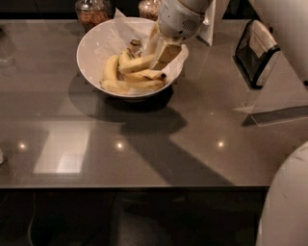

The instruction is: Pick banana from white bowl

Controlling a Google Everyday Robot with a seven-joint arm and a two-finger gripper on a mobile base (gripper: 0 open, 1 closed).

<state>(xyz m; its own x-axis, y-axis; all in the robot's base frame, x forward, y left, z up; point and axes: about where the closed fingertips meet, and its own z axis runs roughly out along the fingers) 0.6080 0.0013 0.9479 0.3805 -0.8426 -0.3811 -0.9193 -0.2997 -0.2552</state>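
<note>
The white bowl [91, 43], lined with crumpled white paper, stands on the dark table at the back centre and holds several bananas. My gripper [160, 52] reaches down into the bowl's right side from above. Its fingers [167, 53] are closed on the right end of a long yellow banana [136, 64], which lies tilted above the others with its left end pointing into the bowl. A banana with a dark tip [147, 75] and a long one along the front rim [130, 86] lie beneath it.
Two glass jars of brown grains [92, 12] stand behind the bowl. A white card [210, 30] and a black-framed holder [255, 45] stand to the right. My white body [288, 202] fills the lower right corner. The table's front edge runs along the bottom.
</note>
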